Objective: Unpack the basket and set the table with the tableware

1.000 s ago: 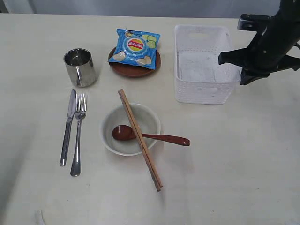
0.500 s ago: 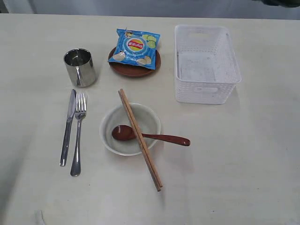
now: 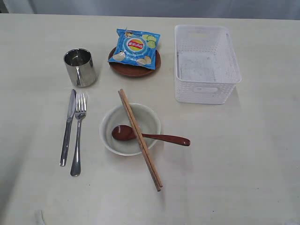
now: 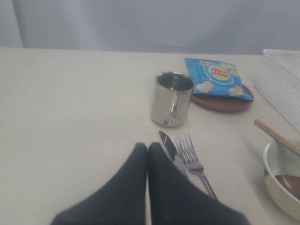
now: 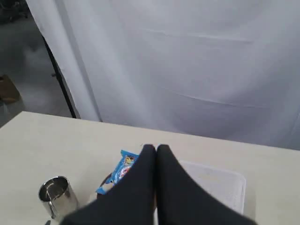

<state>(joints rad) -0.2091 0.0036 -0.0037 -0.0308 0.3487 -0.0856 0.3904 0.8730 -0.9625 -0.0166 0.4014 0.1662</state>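
- The left pincer is closed, its two dark fingers pressed together with nothing between them. It sits low over the desk.
- The steel knife and steel fork lie just beyond its tips, with the steel cup standing upright further on.
- The right pincer is also closed and holds nothing. It hangs high above the desk, with the blue chip bag and the white lattice basket below and beyond its tips.
- Neither pincer appears in the exterior view.
- The desk is a plain pale cream top. A pale grey curtain hangs behind it.
- In the exterior view the basket stands at the far right, close beside the plate with the chip bag, with its long axis running far to near.
- The chip bag rests on the dark-brown round plate, between the cup and the basket.
- Knife and fork lie side by side at the left, long axes far to near, blade tip and tines pointing toward the cup.
- The cream bowl sits in the middle of the desk.
- The brown chopsticks lie slantwise across its rim from far left to near right, their near ends past the bowl.
- The reddish-brown wooden spoon has its scoop inside the bowl, and its handle points right over the rim.
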